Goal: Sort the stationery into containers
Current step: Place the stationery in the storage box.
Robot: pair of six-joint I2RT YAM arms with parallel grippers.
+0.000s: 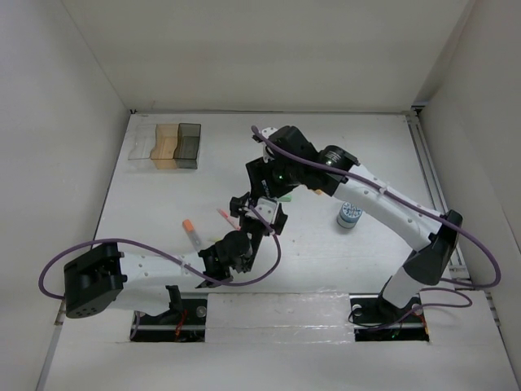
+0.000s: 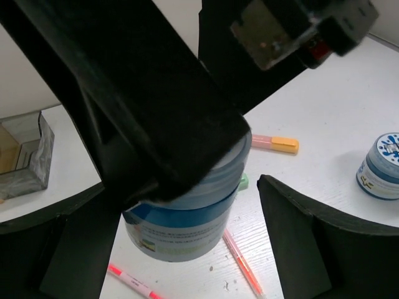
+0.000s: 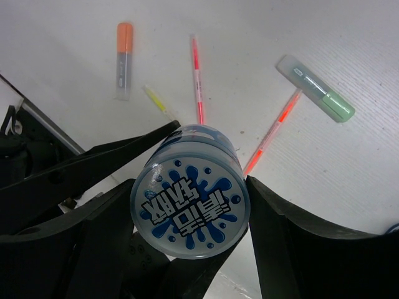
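A round jar with a blue splash lid hangs above the table, and my right gripper is shut on its sides. My left gripper stands open around the same jar, with a gap at its right finger. Both grippers meet mid-table, left below right. A second jar stands on the table to the right. Under the held jar lie a red pen, an orange-red pen, a yellow pen and a green highlighter.
The three joined bins sit at the far left, clear, amber, then dark grey. An orange-capped marker lies left of the grippers. White walls enclose the table on three sides.
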